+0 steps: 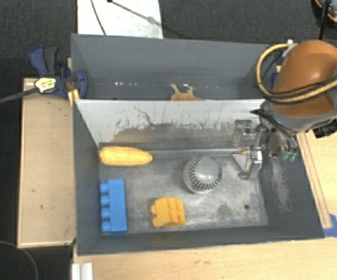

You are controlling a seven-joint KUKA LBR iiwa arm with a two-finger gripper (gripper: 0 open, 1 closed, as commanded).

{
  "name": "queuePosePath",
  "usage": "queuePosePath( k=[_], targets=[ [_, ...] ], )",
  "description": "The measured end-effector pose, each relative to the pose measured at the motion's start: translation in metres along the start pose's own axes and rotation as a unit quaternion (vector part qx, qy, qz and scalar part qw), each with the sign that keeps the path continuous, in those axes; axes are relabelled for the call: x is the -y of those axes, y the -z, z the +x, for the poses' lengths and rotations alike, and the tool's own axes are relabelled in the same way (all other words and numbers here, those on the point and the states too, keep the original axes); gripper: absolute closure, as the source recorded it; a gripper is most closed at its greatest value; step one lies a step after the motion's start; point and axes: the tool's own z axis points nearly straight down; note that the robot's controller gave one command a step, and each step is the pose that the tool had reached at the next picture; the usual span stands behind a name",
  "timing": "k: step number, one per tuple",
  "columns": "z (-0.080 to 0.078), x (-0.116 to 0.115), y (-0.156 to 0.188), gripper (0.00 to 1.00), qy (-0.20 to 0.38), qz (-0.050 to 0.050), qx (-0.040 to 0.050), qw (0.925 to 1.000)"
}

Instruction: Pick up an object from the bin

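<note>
Grey metal surrounds everything I work in: the bin has sloping walls and a scuffed, scratched floor with a handful of loose things spread over it. My pincer hangs low over the floor in the right half of the bin, closer to the far wall than to the near edge. I cannot tell from this angle whether it is open or closed, and I see nothing held in it. Above it, at the bin's far right corner, sits my orange cover, with yellow cables looped beside it.

The thing nearest to me is a grey-white ball with dark curved stitching like a baseball's. It lies about mid-floor, just beside my pincer on the side towards the left edge, with a narrow strip of bare floor between us. Any lettering on it is too small to read.

The rest lie well apart from me. A yellow corn cob lies lengthwise along the foot of the far wall, towards the left edge. A blue studded building brick lies in the near left corner, its long side running along the left wall. A small yellow studded brick sits close to the near edge, between the blue brick and the ball.
</note>
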Motion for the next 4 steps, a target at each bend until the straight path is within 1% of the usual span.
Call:
queuePosePath(
  k=[1,2,3,4],
  targets=[
    [-0.002,0.000,0.004,0.00,0.001,0.000,0.0040,1.0000],
    [-0.007,-0.041,-0.060,0.00,0.041,0.001,0.0064,0.9991],
    [0.008,-0.086,-0.051,0.00,0.062,0.001,0.0020,0.9981],
    [-0.010,-0.082,-0.044,0.00,0.181,0.000,0.0050,0.9835]
  ],
)
